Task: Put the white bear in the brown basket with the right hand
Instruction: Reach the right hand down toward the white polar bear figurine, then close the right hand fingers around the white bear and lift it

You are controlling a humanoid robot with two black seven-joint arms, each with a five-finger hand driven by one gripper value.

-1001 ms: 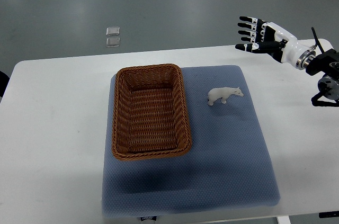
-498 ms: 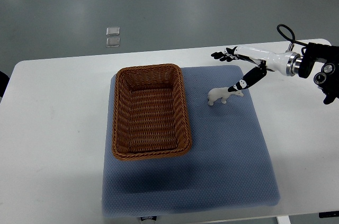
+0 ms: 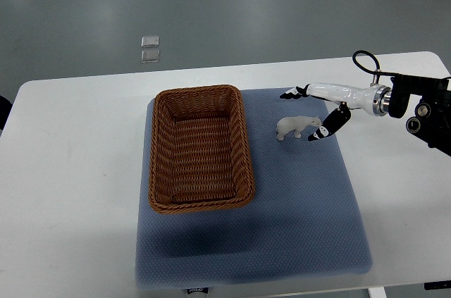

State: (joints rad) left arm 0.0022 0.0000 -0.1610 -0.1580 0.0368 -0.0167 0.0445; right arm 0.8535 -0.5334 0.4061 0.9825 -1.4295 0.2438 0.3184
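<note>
A small white bear [image 3: 297, 127] stands on the blue-grey mat [image 3: 296, 199], just right of the brown wicker basket [image 3: 200, 147]. The basket holds nothing. My right hand [image 3: 310, 111] reaches in from the right edge and is spread over the bear. Its fingers [image 3: 294, 92] extend beyond the bear's far side and the thumb [image 3: 327, 126] hangs down by the bear's head. The hand is open and straddles the bear without closing on it. The left arm does not show.
The mat lies on a white table [image 3: 70, 171]. The basket takes the mat's left part. Two small clear squares [image 3: 149, 48] lie on the grey floor beyond the table. My right forearm [image 3: 419, 104] hovers over the table's right end.
My right hand has come down and left from above the table's far right corner to the bear. It has turned so the fingers and thumb bracket the bear. The bear has not moved.
</note>
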